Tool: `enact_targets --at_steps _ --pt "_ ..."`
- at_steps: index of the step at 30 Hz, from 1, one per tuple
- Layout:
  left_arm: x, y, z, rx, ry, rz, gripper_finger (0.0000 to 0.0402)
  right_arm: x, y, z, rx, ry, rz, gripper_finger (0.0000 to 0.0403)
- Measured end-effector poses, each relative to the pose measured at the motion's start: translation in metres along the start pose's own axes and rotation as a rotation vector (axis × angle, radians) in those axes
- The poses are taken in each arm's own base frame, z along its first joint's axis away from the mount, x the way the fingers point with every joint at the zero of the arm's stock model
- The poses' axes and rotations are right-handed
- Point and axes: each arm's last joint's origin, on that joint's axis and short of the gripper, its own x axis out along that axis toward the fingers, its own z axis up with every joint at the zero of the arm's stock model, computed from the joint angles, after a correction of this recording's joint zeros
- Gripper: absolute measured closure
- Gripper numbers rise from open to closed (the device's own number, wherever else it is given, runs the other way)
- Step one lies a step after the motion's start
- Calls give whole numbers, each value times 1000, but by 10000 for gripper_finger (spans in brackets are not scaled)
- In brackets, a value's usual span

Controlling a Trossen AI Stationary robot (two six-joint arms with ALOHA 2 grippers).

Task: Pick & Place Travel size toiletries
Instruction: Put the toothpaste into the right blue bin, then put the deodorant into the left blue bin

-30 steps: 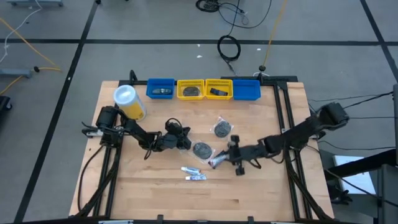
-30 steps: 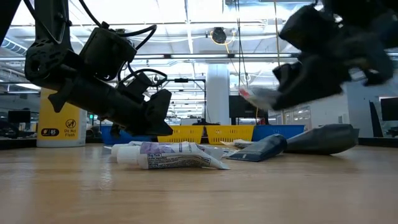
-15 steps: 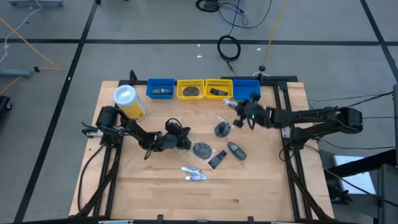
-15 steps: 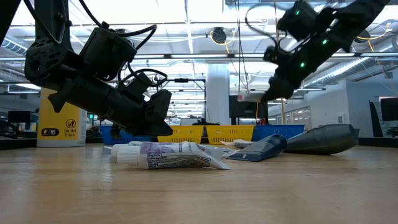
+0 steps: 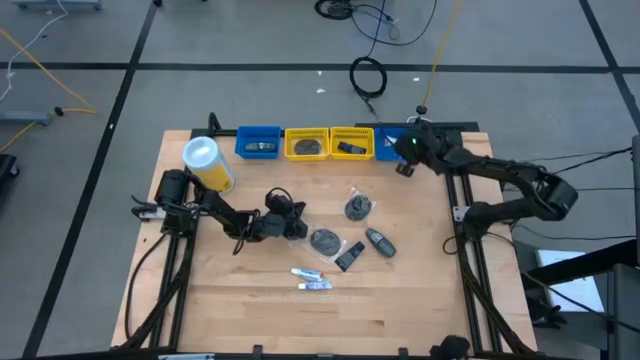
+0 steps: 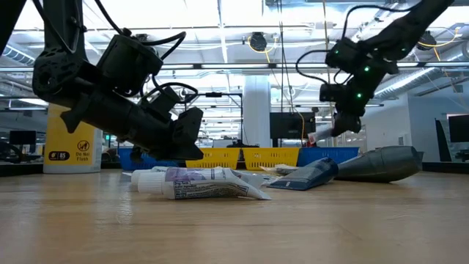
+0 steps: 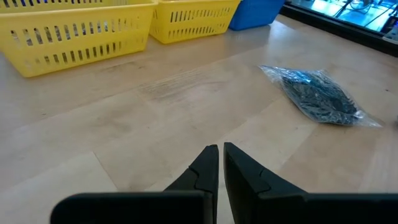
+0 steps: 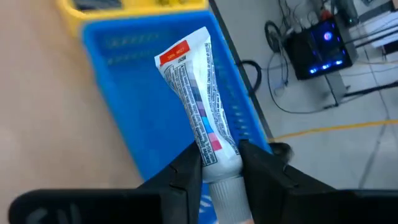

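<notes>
My right gripper is above the right blue bin at the table's far edge, shut on a thin white tube with a red end. My left gripper is shut and low over the table's middle, touching nothing. Lying on the table are two wrapped grey discs, a dark bottle, a dark sachet and white tubes. The left wrist view shows one wrapped disc ahead of the shut fingers. My right gripper pinches the white tube between its two fingers at the cap end. The tube runs forward past the fingers, its flat red end over the blue bin. It is lifted clear of table and bin.
A row of bins stands along the far edge: blue, yellow, yellow, blue. A tall yellow canister with a white lid stands far left. Bare wood lies along the table's near side.
My right gripper, shut on the tube, has risen from beside the items at the table's middle and swung toward the far edge, ending over the right blue bin. The tube has gone with it, lifted clear of the table.
</notes>
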Motion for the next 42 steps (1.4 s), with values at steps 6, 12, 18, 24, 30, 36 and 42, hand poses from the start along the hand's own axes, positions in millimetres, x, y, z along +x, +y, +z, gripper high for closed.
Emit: enact_targets --at_steps 6,12,18,24,30,36,42 --pt "0 0 0 -1 0 2 378 25 -12 6 -127 105 32 314" --pt "0 0 0 -2 0 2 378 43 -12 9 -176 155 73 300" --pt "0 0 0 11 1 2 378 45 -10 10 -146 133 112 266" --pt "0 1 0 13 2 3 378 44 -13 14 -99 98 80 228" --pt "0 1 0 14 2 3 378 37 -20 30 13 -33 -4 204" --pt "-1 -1 -1 22 3 -3 378 3 -9 52 197 -277 160 209" --pt "-9 -8 2 134 -12 -31 378 -26 42 50 271 -641 461 229"
